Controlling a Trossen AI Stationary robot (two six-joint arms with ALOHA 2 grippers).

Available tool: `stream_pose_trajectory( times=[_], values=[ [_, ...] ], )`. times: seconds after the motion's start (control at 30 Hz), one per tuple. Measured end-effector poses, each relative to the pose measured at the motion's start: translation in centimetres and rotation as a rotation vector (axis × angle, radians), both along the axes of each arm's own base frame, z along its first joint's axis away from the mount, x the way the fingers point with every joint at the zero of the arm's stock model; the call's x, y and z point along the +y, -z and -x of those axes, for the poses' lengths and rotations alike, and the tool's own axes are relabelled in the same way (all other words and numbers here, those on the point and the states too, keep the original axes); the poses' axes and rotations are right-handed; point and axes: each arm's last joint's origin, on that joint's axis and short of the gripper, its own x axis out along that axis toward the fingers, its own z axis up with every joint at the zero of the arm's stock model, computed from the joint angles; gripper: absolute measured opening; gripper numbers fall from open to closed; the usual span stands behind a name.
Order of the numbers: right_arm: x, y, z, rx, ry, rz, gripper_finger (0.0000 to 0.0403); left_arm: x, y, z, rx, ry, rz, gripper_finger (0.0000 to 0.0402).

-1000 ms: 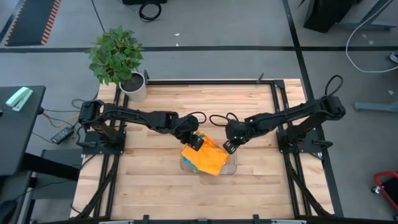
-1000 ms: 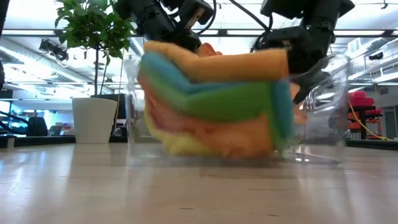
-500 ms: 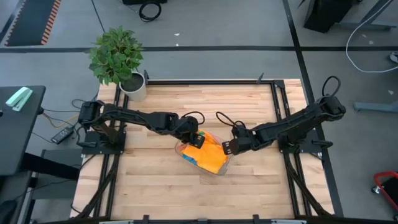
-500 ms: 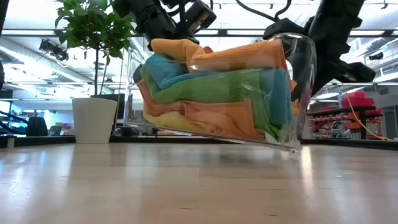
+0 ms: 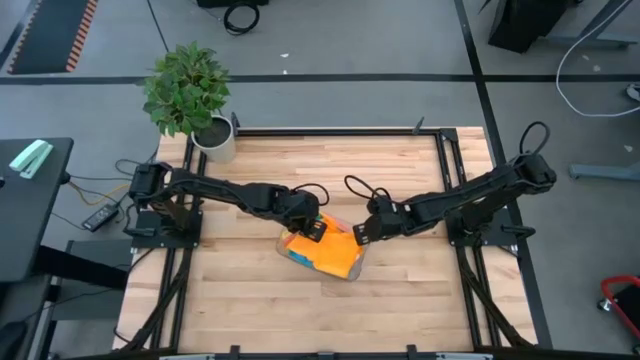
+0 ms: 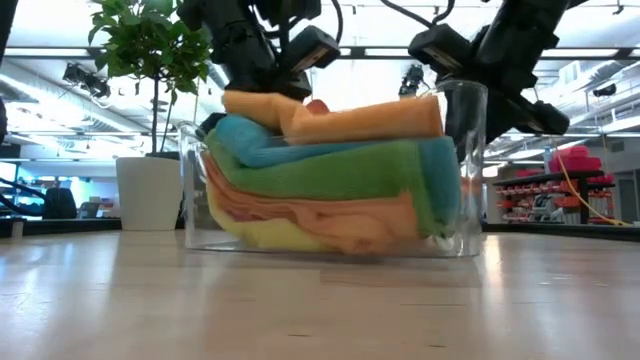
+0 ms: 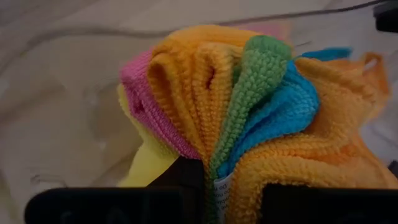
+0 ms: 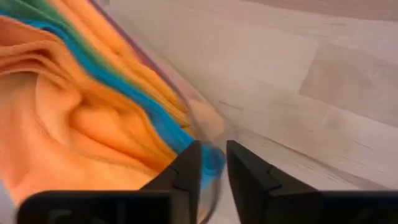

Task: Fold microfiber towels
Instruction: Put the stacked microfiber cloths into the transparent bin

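Observation:
A stack of microfiber towels (image 6: 330, 190), yellow, pink, orange, green, blue and orange, lies in a clear plastic bin (image 6: 470, 170) whose bottom rests on the table. My left gripper (image 5: 312, 228) is shut on the stack's left end. My right gripper (image 5: 357, 234) stands at the bin's right wall (image 8: 186, 112), slightly open. One finger is inside that wall and one outside. My left gripper pinches the bunched ends of several towels (image 7: 217, 171) between its two fingers, many layers at once, slanting down from the table's left. The ends fan out beyond the fingers; the rest of the stack lies in the bin. My right gripper straddles the bin's rim; whether it touches, I cannot tell.
A potted plant (image 5: 215, 140) stands at the table's far left corner. Bare wooden table (image 5: 250, 300) lies on the near side of the bin. Black frame rails (image 5: 450, 170) run along the table's sides.
The bin's right end, lifted and tilted half a second ago, has come down, and the bin now sits flat. It has shifted a little toward the table's left. My right gripper has rolled at the bin's right wall. The towels have settled lower in the bin.

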Motion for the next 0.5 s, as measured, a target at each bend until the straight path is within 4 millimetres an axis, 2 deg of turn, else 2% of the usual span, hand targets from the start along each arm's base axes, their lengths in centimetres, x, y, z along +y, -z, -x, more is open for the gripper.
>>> stream_pose_trajectory(
  times=[0.23,0.3,0.5],
  values=[
    [-0.4,-0.7,0.4,0.013,-0.087,0.017,0.0157,-0.2,0.7,-0.3,0.023,-0.018,0.009,0.0064],
    [-0.6,-1.4,0.5,-0.001,-0.102,0.025,0.0175,-0.2,0.8,-0.2,0.028,-0.029,0.013,0.0088],
    [-0.8,-3.1,0.8,-0.046,-0.16,0.042,0.0205,-0.2,0.6,-0.1,0.027,-0.01,-0.01,0.0205]
  ],
)
